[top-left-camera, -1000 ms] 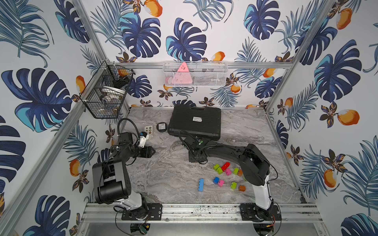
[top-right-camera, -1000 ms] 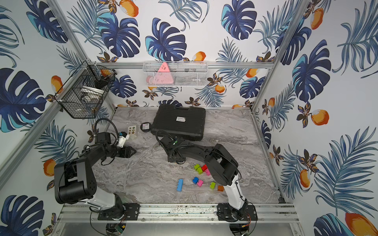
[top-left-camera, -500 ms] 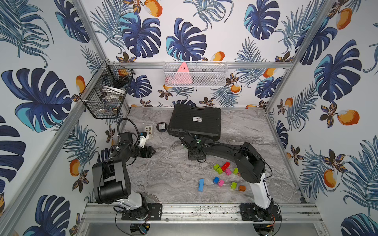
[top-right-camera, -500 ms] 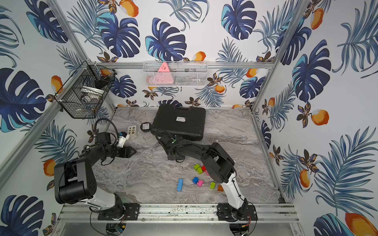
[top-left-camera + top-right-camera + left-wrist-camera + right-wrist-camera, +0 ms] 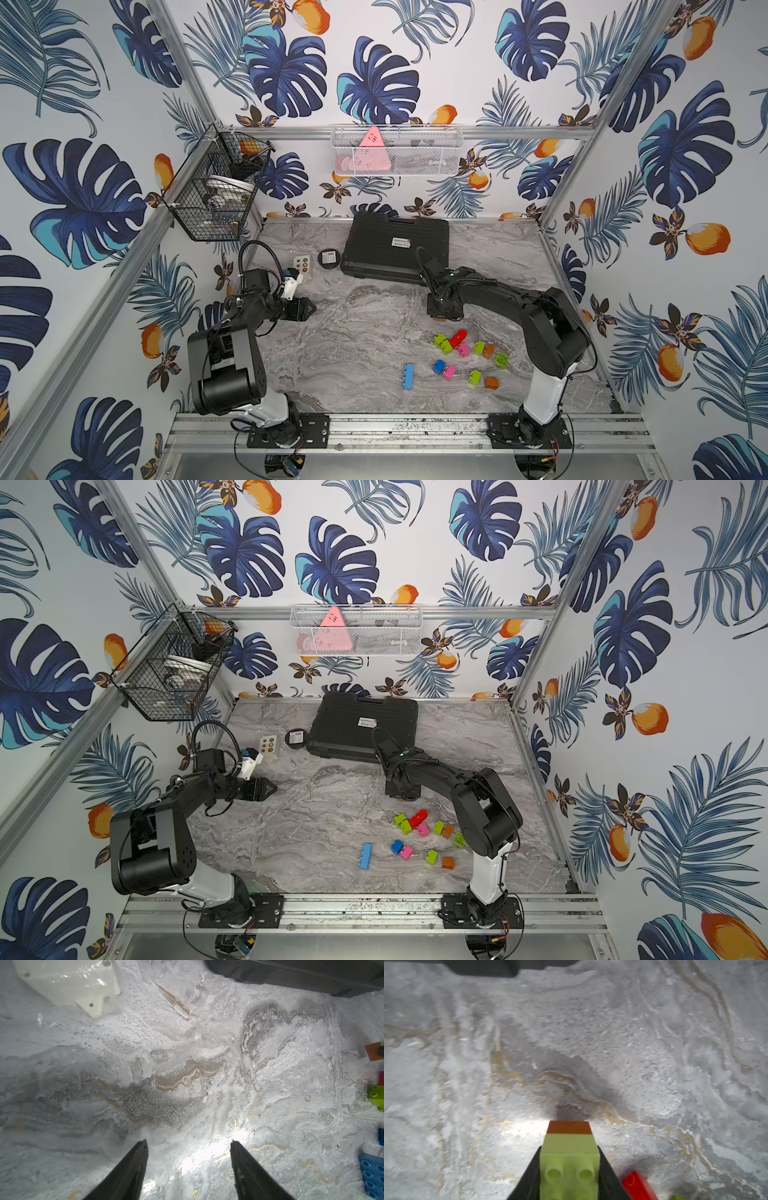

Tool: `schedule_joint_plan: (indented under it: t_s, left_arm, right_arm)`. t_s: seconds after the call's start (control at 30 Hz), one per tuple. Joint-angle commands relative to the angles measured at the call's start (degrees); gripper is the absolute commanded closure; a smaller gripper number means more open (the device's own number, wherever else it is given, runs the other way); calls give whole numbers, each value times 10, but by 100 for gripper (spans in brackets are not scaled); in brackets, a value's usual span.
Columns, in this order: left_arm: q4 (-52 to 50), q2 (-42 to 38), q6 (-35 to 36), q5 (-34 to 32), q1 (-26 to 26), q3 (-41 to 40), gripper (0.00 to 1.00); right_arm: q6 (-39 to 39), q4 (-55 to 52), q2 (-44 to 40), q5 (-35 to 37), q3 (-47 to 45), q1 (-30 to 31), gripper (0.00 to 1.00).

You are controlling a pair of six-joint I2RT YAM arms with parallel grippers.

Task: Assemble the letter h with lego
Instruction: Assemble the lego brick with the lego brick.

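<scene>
Studded lime-green brick [image 5: 569,1159] joined to orange brick [image 5: 569,1127], veined marble tabletop [image 5: 654,1064]

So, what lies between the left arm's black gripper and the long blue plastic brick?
Nothing: only bare grey marbled tabletop separates the left gripper from the long blue brick, as both top views show.

Lime-green brick [image 5: 569,1154], studs toward wrist camera, joined to orange brick [image 5: 569,1127]. Pair clamped in right jaws, orange end toward tabletop [image 5: 353,332], contact unclear. Rest loose, scattered near right arm base: red brick [image 5: 458,336] touching lime-green pair [image 5: 443,344] and pink cube [image 5: 462,349]. Long blue brick [image 5: 409,376] apart, studs up.
</scene>
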Motion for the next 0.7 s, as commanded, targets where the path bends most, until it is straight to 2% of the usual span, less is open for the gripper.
schedule_joint_plan:
  t_s: [0.0, 0.17, 0.3, 0.5, 0.67]
  left_arm:
    - [1, -1, 8, 6, 2, 3, 32]
    - [1, -1, 8, 4, 0, 2, 32]
    - [1, -1, 8, 3, 2, 2, 32]
    - [-1, 1, 10, 5, 1, 3, 32]
    - [-2, 1, 11, 7, 1, 4, 32]
  right_arm:
    - [-26, 37, -1, -8, -14, -14, 69]
    - [-25, 48, 12, -16, -13, -15, 63]
    - [-27, 33, -12, -8, -12, -15, 49]
    - [-43, -13, -83, -13, -21, -8, 45]
    - [-120, -38, -128, -82, -49, 19, 45]
